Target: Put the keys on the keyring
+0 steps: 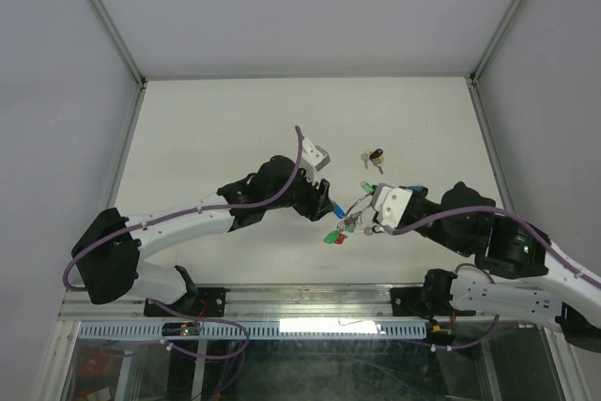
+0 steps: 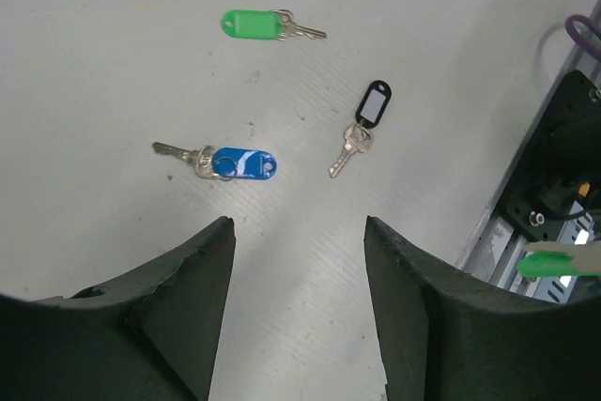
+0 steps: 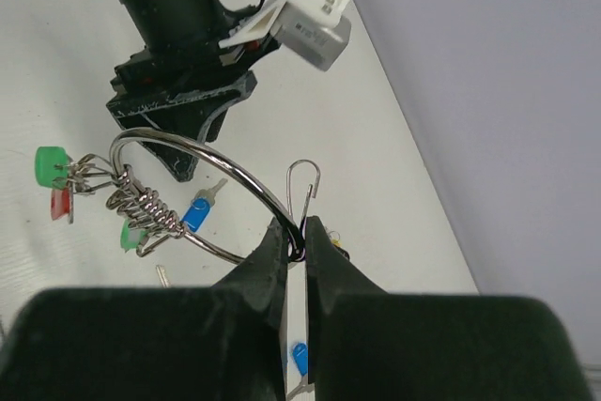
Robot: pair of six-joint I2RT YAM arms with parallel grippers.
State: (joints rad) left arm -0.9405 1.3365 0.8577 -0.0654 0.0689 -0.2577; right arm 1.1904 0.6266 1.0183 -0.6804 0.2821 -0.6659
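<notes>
White worktop (image 1: 235, 119): open room toward the far edge. Right gripper (image 3: 299, 232) clamped on thin silver wire keyring (image 3: 235, 171), mid-worktop, nearer the near edge. Left gripper (image 2: 300, 227) jaws apart, empty, over loose blue-tagged silver key (image 2: 230, 162).

Bright key tags on a pale grey-white table (image 2: 84, 72).
In the left wrist view one key carries a plain green tag (image 2: 249, 23), another a blue tag (image 2: 242, 163) crossed by a white streak, a third a black-rimmed tag (image 2: 374, 104) with a white window (the metal blades are all silver). In the right wrist view the keyring (image 3: 235, 169) is shiny silver, with a green cap (image 3: 49, 166) and a red cap (image 3: 61, 205).
</notes>
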